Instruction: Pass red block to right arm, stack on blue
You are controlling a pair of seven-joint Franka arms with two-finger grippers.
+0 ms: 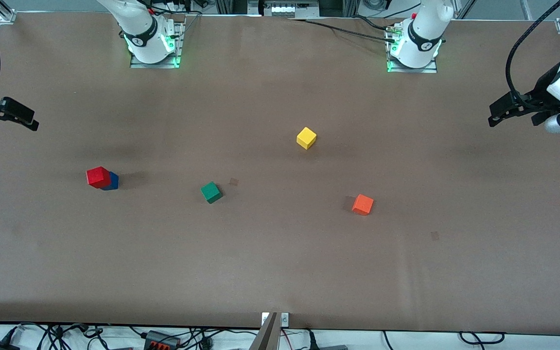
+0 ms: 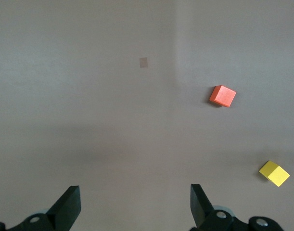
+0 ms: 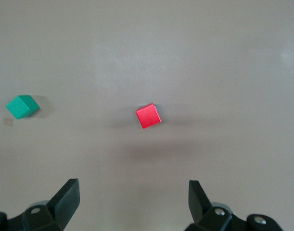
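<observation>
The red block (image 1: 97, 176) sits on top of the blue cube (image 1: 113, 182), toward the right arm's end of the table. From the right wrist view the red block (image 3: 148, 116) covers nearly all of the blue one. My right gripper (image 1: 26, 119) hangs open and empty over the table's edge at its own end, apart from the stack; its fingers (image 3: 65, 199) stand wide. My left gripper (image 1: 496, 114) waits open and empty over the table's edge at the left arm's end, its fingers (image 2: 67, 204) spread over bare table.
A green cube (image 1: 211, 192) lies mid-table beside the stack. A yellow cube (image 1: 306, 138) sits farther from the front camera, and an orange cube (image 1: 362, 204) lies toward the left arm's end. Both arm bases (image 1: 152, 46) stand along the table's back edge.
</observation>
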